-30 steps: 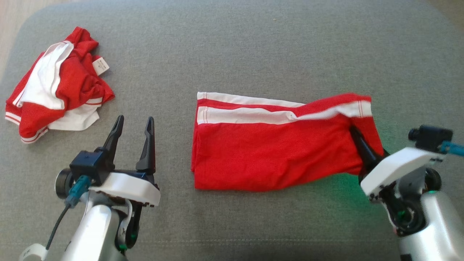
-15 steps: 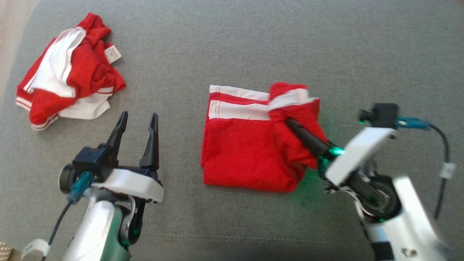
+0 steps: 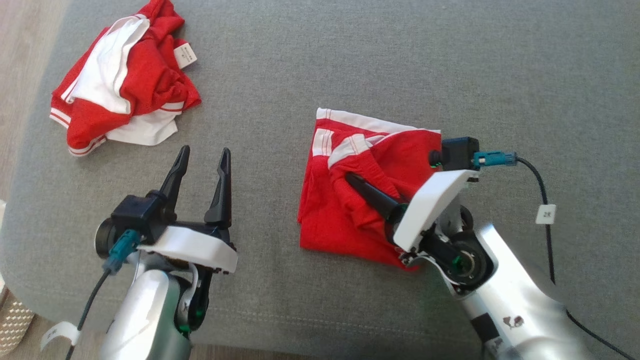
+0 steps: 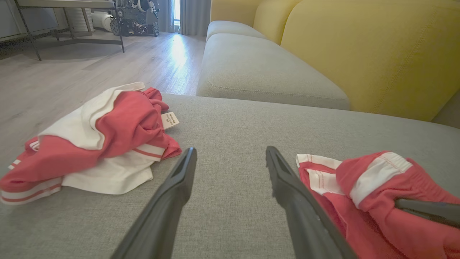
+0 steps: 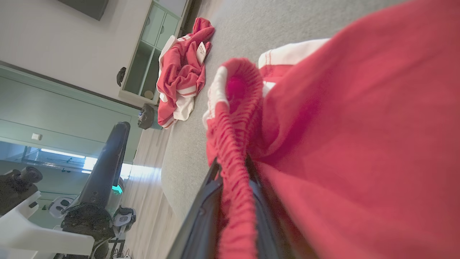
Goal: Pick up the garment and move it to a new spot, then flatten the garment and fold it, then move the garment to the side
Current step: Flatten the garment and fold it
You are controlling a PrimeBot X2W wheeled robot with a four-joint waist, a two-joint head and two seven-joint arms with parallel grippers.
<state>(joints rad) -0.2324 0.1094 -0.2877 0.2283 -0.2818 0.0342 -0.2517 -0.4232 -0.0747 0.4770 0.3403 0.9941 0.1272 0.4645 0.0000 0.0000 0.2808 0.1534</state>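
Observation:
The garment [image 3: 345,225] is a pair of red shorts with white side stripes, lying doubled over on the grey cushion [image 3: 310,65]. My right gripper [image 3: 351,180] is shut on its elastic waistband, holding that end over the lower layer; in the right wrist view the ribbed red band [image 5: 235,144] runs between the right gripper's [image 5: 231,166] dark fingers. The shorts [image 4: 377,205] lie just right of my left gripper [image 4: 230,153] in the left wrist view. My left gripper [image 3: 204,152] stands open over bare cushion, left of the shorts, with nothing in it.
A second red and white garment [image 3: 120,85] lies crumpled at the cushion's far left corner, its pile [image 4: 97,144] ahead-left of my left fingers. Wooden floor [image 3: 20,60] lies past the cushion's left edge. A yellow backrest [image 4: 359,50] rises behind. A black cable [image 3: 542,185] trails from my right wrist.
My right gripper has carried the waistband end leftward over the rest of the shorts, so the long flat shape is now doubled. The head camera has shifted. The left gripper stays open.

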